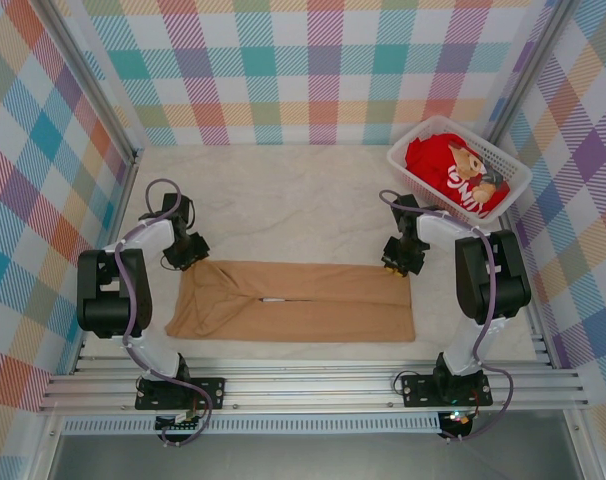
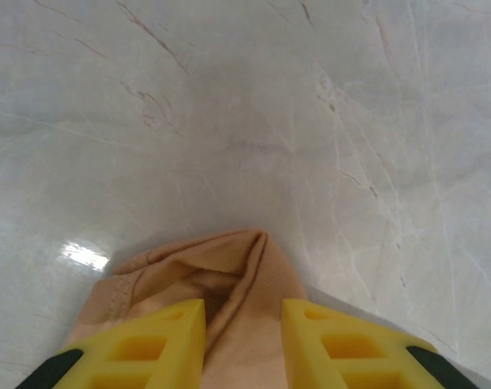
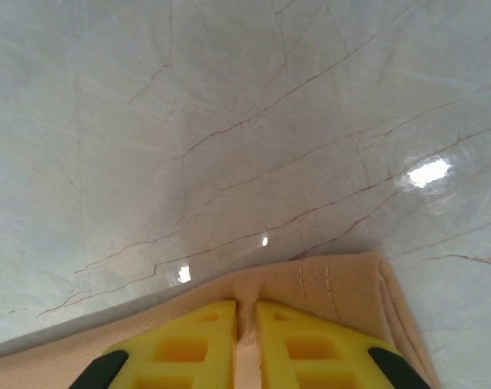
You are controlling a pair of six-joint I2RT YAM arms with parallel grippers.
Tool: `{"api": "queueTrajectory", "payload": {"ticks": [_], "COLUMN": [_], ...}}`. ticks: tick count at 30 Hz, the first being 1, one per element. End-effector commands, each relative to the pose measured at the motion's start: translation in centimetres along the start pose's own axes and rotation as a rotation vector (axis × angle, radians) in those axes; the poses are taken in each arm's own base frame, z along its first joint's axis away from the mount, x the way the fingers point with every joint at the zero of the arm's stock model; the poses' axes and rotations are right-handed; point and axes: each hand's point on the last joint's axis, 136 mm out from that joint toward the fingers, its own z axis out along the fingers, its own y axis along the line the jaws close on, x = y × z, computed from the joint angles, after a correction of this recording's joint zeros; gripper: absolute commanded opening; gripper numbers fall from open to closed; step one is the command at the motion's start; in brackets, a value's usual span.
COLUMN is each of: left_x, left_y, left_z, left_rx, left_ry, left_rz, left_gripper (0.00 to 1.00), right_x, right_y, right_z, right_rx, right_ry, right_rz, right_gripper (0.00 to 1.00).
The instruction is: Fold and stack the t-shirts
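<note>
One tan t-shirt [image 1: 293,300], plain orange-brown; red t-shirt [image 1: 435,158], brown bear print, white lettering; basket [image 1: 413,181], white; tabletop [image 1: 283,200], pale grey-white marble, thin brown veins; walls [image 1: 323,70], pastel plaid of teal, pink, orange, purple, yellow; left pincer [image 2: 243,316] and right pincer [image 3: 245,316], yellow, black-backed.

Red t-shirt [image 1: 438,160] print partly hidden

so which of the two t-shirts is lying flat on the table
The tan t-shirt, spread flat on the table; the red t-shirt is bunched in the white basket.
</note>
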Motion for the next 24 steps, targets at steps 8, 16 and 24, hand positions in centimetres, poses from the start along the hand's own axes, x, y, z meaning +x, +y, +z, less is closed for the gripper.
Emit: {"api": "queueTrajectory", "payload": {"ticks": [8,16,24], "left_x": [-0.2,-0.5,1.2], "left_y": [0.7,1.4,3.3], "left_z": [0.9,-0.4,-2.0], "left_rx": [-0.005,-0.027,-0.067], "left_ry": [-0.011,-0.059,-0.087], "left_rz": [0.021,0.004,-0.064], "left_gripper": [0.24,0.02,0.00], "right_x": [0.3,0.2,0.2], "right_y": [-0.8,-1.0,-1.0], "right_z": [1.1,1.3,1.4], "right_rx": [0.053,0.065,0.068], "right_ry": [0.036,0.040,0.040], "right_rz": [0.017,0.023,0.028], "right_gripper": [0.15,0.14,0.14]}}
